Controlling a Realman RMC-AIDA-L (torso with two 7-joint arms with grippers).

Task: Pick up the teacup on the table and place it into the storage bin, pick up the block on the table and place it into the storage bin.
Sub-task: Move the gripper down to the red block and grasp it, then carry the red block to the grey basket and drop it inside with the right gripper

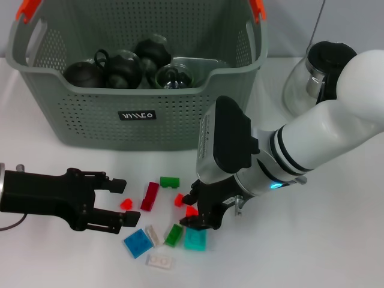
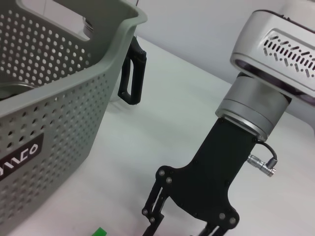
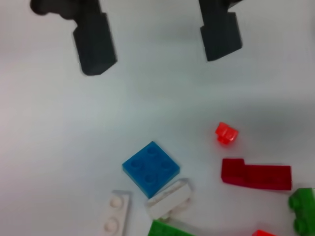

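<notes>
The right gripper (image 1: 201,221), jaws narrowly parted, is down at the table around a small red block (image 1: 191,211) among scattered bricks near the storage bin (image 1: 138,108), and should close, pinching only that brick; the left gripper (image 1: 120,203) waits spread beside them.

Plain white table (image 1: 336,240), even light.

A glass jug (image 1: 309,81) with a black handle (image 2: 133,73) stands on the white worktop (image 1: 336,240). It sits upright, far back on the right.
</notes>
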